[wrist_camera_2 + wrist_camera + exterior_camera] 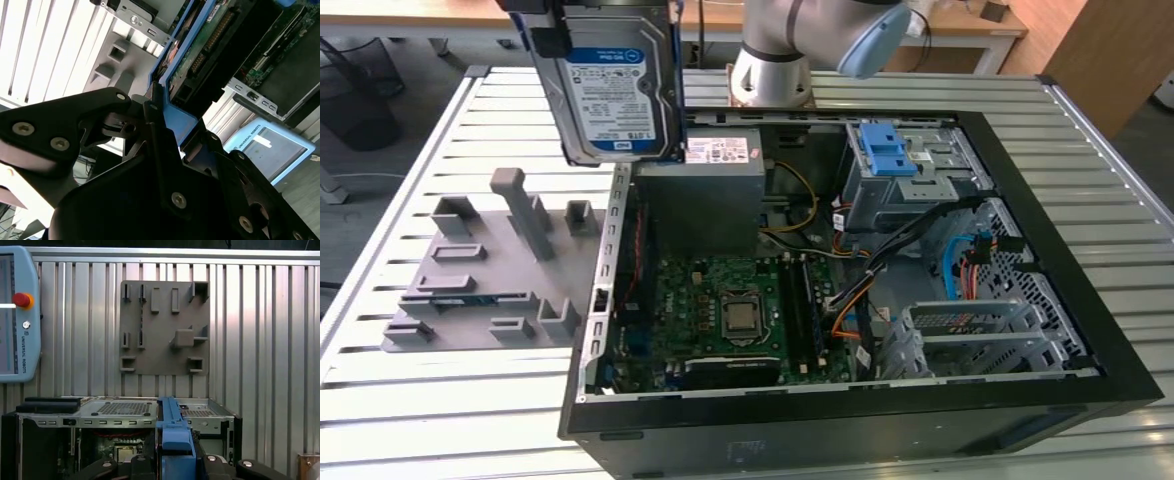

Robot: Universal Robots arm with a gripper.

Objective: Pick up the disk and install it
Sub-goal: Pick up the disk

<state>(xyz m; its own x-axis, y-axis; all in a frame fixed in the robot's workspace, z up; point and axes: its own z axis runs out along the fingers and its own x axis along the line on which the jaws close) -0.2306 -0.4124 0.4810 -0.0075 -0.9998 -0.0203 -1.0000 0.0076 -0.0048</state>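
Exterior view first: the disk hangs high up, standing on its edge. It is over the far corner of the open computer case on the exterior view's left, just above the grey box. In the second wrist view the gripper has its black fingers pinching the blue frame around the disk. The blue latch is well apart, toward the exterior view's right. I think the thin plastic frame could slip in the pinch. Then the disk would fall onto the grey box. Carried too low, it could knock the case wall or catch the wires.
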